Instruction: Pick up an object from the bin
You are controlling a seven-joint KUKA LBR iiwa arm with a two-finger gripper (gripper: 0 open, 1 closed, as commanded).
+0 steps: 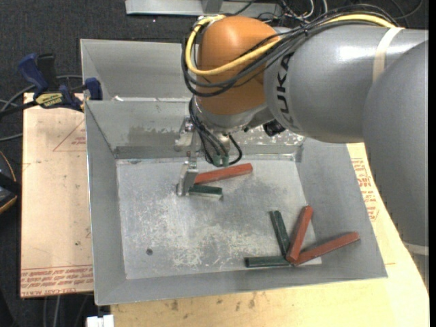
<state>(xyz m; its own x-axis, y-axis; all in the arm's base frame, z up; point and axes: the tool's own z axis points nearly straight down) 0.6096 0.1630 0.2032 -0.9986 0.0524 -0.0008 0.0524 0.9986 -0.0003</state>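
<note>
gripper is hanging low over the upper middle of the grey metal bin, under the arm's orange wrist cover. its tip is sitting at the left end of a short dark green flat stick, touching or just beside it. i am not able to tell whether it is spread or pinching. a longer red flat stick is lying tilted just above the green one. a crossed heap of red and dark green sticks is resting in the lower right, well apart.
</note>
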